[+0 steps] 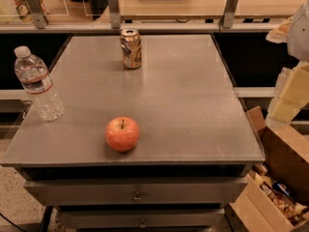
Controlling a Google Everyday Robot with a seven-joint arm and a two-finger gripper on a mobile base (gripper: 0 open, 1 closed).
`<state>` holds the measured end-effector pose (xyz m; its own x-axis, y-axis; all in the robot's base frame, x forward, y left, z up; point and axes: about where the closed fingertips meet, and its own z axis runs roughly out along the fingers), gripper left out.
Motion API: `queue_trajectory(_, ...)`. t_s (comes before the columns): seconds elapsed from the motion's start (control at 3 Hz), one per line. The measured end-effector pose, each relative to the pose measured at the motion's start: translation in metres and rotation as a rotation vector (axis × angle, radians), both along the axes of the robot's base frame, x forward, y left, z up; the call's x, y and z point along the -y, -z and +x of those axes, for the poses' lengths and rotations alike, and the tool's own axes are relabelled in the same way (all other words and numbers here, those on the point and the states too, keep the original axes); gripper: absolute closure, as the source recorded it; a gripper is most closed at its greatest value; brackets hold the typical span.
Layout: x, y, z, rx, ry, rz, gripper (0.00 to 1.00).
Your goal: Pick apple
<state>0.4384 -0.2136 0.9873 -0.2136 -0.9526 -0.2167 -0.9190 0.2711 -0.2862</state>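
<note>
A round red-orange apple (122, 134) with yellowish patches and a short dark stem sits upright on the grey table top (183, 105), near the front edge, left of centre. My gripper (287, 96) is a pale white and yellowish shape at the right edge of the view. It is off the table's right side, far from the apple, and holds nothing that I can see.
A gold soda can (131, 48) stands at the back of the table. A clear water bottle (37, 83) stands at the left edge. An open cardboard box (277, 187) with clutter is on the floor at the right. Drawers (137, 191) sit below the top.
</note>
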Motion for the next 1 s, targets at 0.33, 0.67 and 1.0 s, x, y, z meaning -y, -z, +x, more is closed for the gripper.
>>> queue_trajectory(0.33,0.0,-0.001,0.0,0.001,0.0,0.0,0.0)
queue_trajectory(0.67,-0.033,0.0,-0.009,0.012,-0.055,0.051,0.0)
queue_trajectory(1.0,-0.094,0.014,-0.019,0.013,-0.147,0.141,0.0)
